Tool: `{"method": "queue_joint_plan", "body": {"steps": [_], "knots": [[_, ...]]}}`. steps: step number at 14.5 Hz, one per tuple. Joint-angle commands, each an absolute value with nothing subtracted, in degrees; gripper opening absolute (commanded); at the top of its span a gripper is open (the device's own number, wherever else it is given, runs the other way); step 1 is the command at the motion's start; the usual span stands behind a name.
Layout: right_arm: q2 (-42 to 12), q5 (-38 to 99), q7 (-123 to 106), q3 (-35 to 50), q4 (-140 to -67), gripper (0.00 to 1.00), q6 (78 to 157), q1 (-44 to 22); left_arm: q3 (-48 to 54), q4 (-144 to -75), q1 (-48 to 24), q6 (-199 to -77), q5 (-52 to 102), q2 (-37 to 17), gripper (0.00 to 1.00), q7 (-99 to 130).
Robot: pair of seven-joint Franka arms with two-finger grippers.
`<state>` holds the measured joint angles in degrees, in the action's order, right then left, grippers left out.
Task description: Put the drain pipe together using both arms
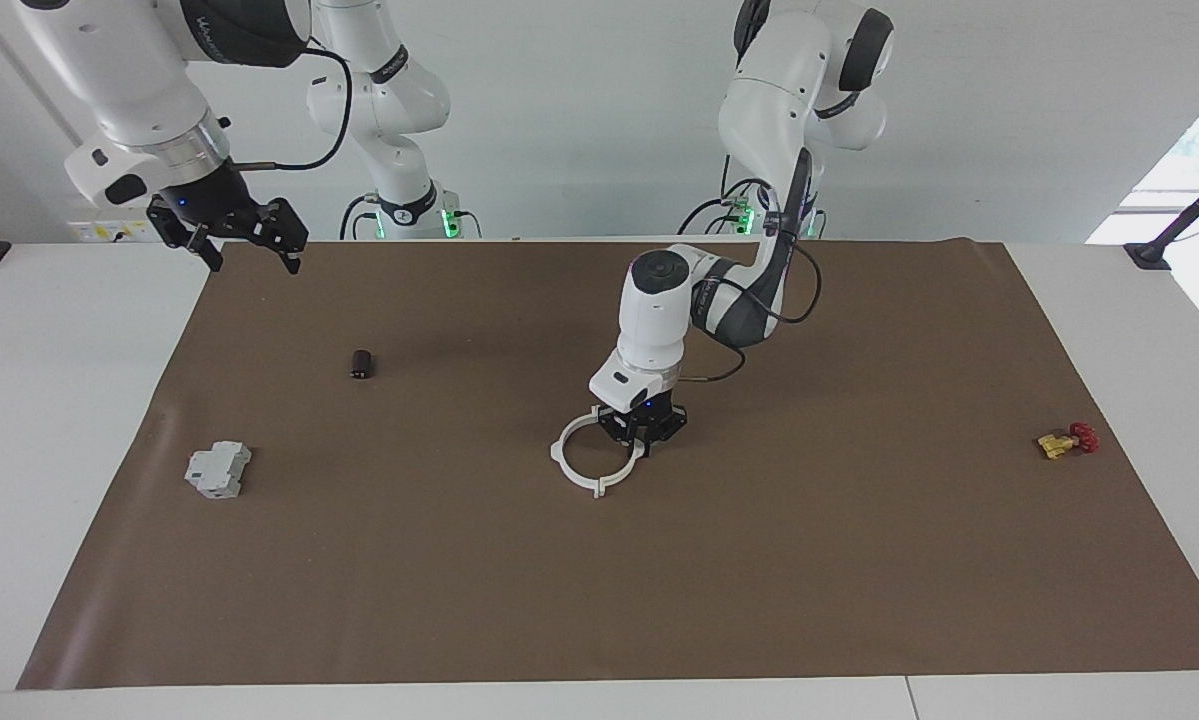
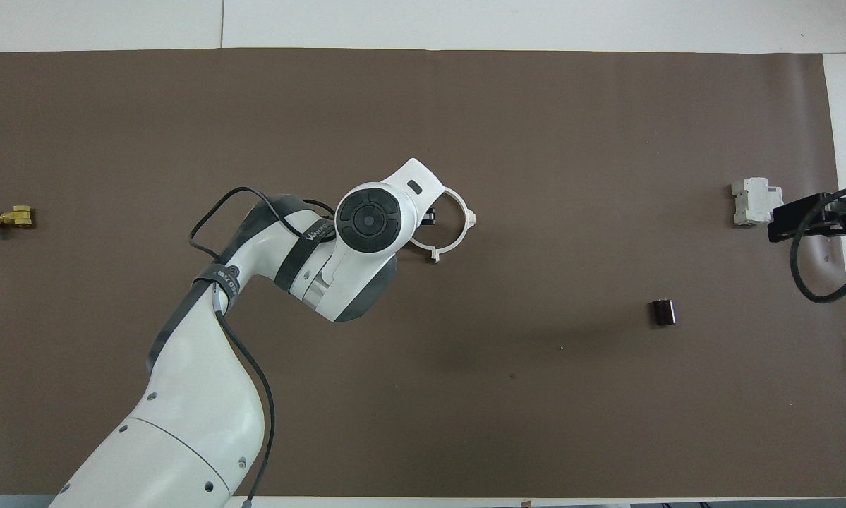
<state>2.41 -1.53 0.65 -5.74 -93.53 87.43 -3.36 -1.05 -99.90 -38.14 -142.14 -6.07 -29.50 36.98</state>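
The drain pipe point(image 1: 571, 468) lies as a white ring with small tabs on the middle of the brown mat; it also shows in the overhead view point(image 2: 463, 233). My left gripper point(image 1: 641, 446) points straight down at the ring's rim on the side toward the left arm's end, fingers closed on the rim. In the overhead view the left wrist hides most of that gripper point(image 2: 428, 216) and part of the ring. My right gripper point(image 1: 254, 262) hangs open and empty in the air over the mat's edge at the right arm's end, also seen in the overhead view point(image 2: 814, 215).
A grey boxy block point(image 1: 218, 470) point(image 2: 754, 201) lies at the right arm's end. A small dark cylinder point(image 1: 361, 363) point(image 2: 663, 312) lies nearer to the robots than the block. A yellow-and-red valve piece point(image 1: 1067, 440) point(image 2: 3, 217) lies at the left arm's end.
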Motion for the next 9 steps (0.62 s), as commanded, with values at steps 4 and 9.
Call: {"method": "queue_joint_plan", "body": {"steps": [4,9], "knots": [[2.6,-1.1,-0.9,-5.4,-93.9,1.0,87.0,-2.5,-1.4,-100.9,-38.2,-144.1,-5.5,-29.1,1.0,38.4],[2.7,-1.0,-0.9,-5.4,-93.9,1.0,87.0,-2.5,-1.4,-100.1,-36.8,-144.1,-4.9,-28.7,1.0,38.9]]}}
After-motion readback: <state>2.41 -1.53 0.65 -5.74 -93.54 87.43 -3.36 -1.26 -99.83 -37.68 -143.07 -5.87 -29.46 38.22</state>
